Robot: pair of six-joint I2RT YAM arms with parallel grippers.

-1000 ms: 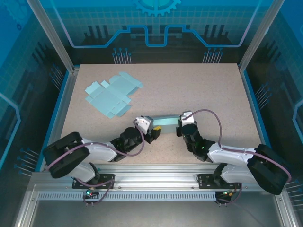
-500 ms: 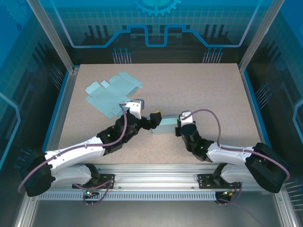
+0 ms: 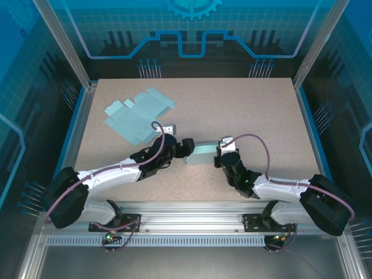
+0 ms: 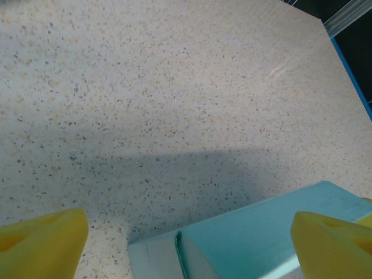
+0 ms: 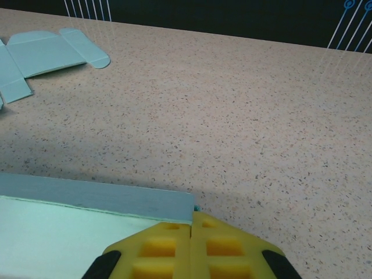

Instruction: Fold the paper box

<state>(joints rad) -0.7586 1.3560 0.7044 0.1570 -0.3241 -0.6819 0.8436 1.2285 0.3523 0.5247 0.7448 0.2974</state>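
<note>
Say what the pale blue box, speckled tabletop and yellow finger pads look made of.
Pale blue paper box: thin matte card, judging by crisp folds and a thin cut edge. Speckled beige tabletop: hard, matte, probably stone-look laminate or composite. Yellow finger pads: matte moulded rubber or plastic, uncertain.

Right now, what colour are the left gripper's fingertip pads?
The pads are yellow, clearest in the left wrist view.

Bright even light, soft shadow beside box (image 4: 250, 232)
</note>
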